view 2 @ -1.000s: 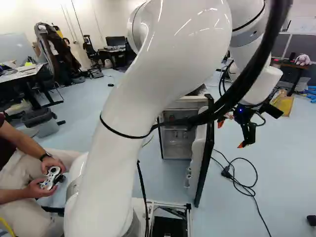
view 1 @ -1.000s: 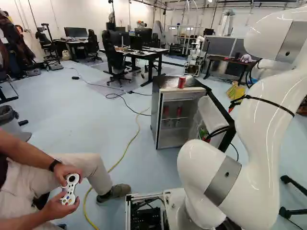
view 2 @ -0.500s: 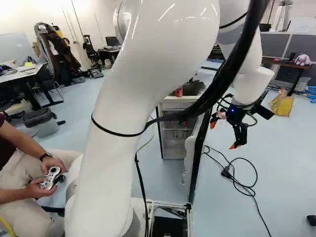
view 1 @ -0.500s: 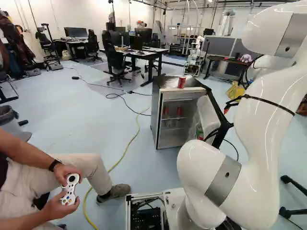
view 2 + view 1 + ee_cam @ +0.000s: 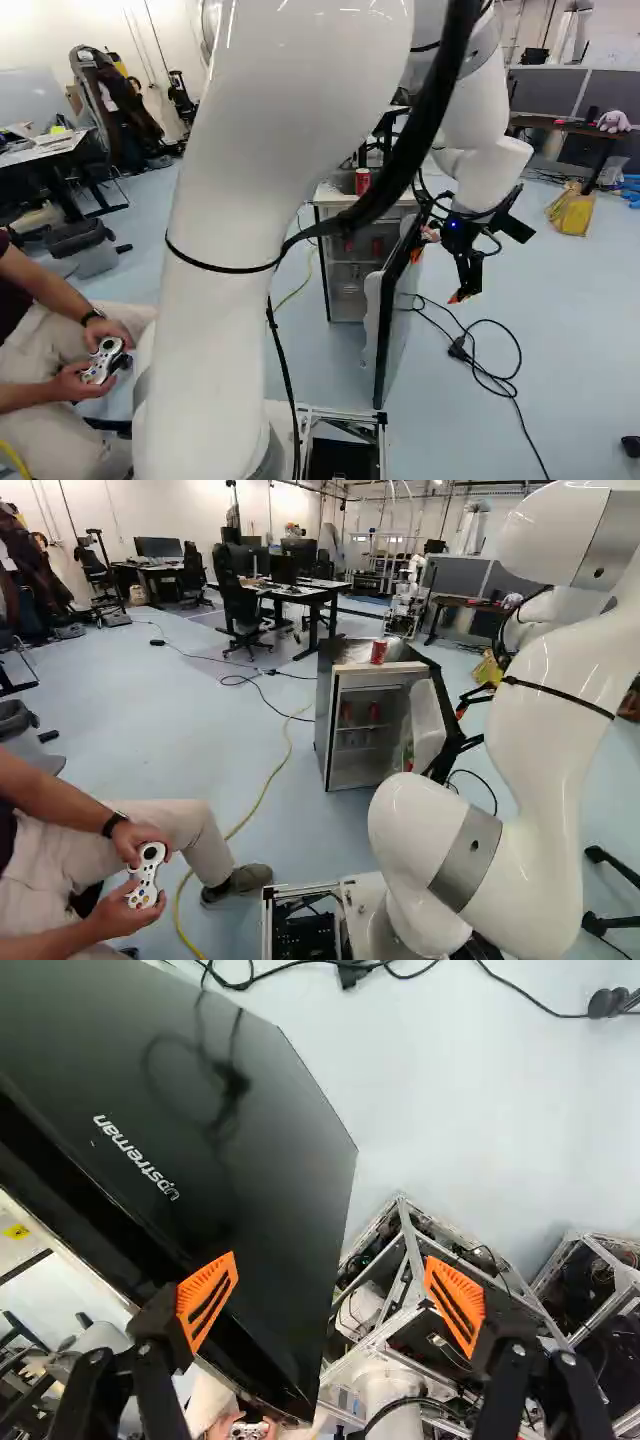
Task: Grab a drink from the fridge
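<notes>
My tool (image 5: 331, 1280) is open beside the fridge door (image 5: 270, 1150); pressing its outer face could swing it closed, blocking the cans (image 5: 373, 712).

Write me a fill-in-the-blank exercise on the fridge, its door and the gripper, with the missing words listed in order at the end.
A red can stands on ____ of the fridge.
The fridge door is not shut but ____.
The outer face of that door, close beside the gripper, is coloured ____.
The gripper's two pads are coloured ____.

Missing words: top; open; black; orange
</notes>
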